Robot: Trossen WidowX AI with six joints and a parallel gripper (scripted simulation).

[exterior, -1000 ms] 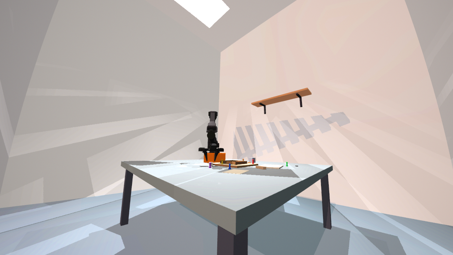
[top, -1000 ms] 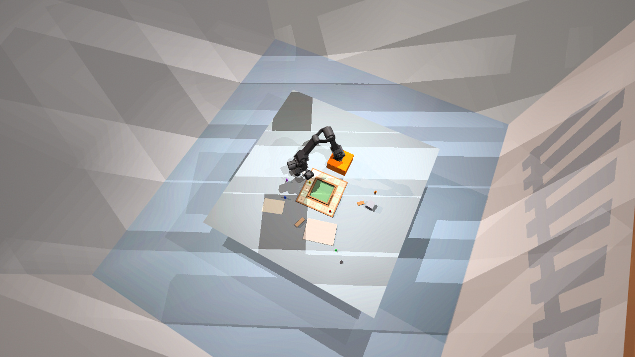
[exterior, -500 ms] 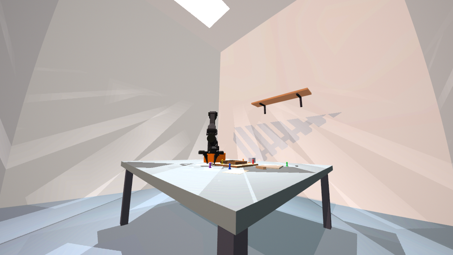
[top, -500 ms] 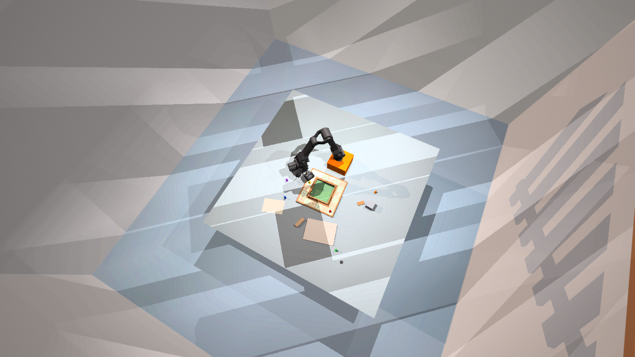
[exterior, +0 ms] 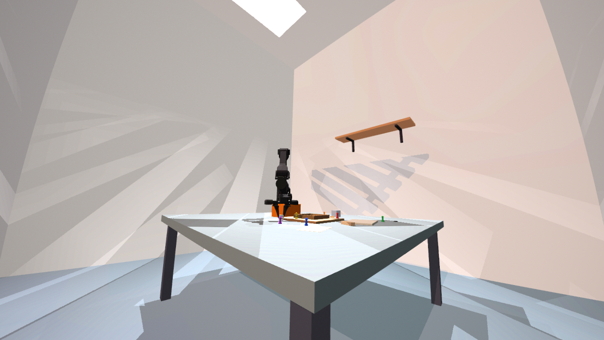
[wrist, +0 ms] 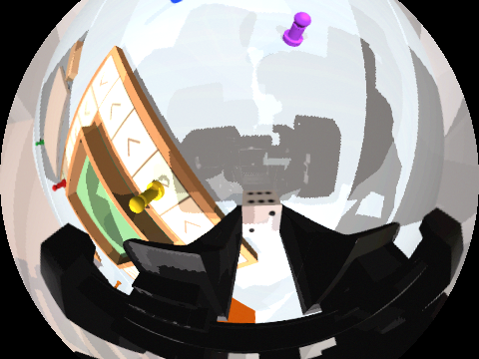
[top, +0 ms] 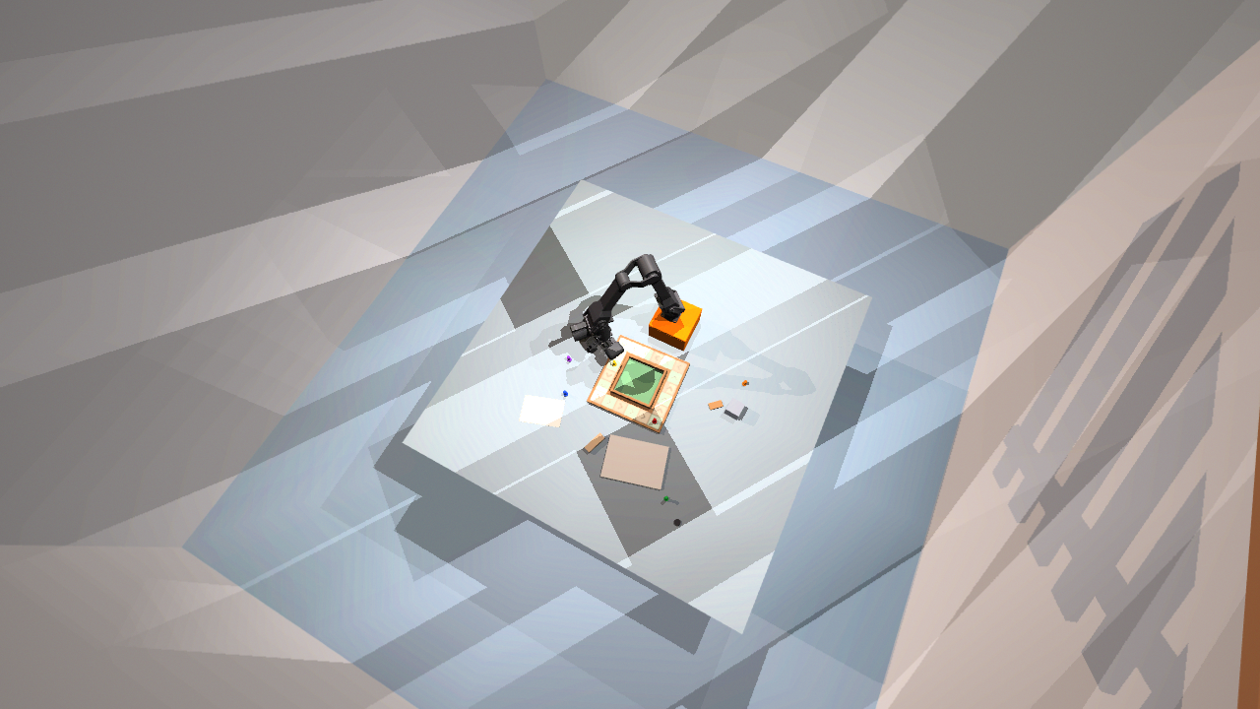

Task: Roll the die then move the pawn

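My gripper is low over the table, just off the board's corner, and is shut on the white die. The board has an arrow track around a green-floored tray. The red pawn stands on the board's far corner from the gripper. A yellow pawn stands on the track close to my left finger.
Purple pawn and blue pawn stand on the table ahead of the gripper. A green pawn, white sheet, tan card, wood blocks and a grey block lie around. The orange arm base stands behind the board.
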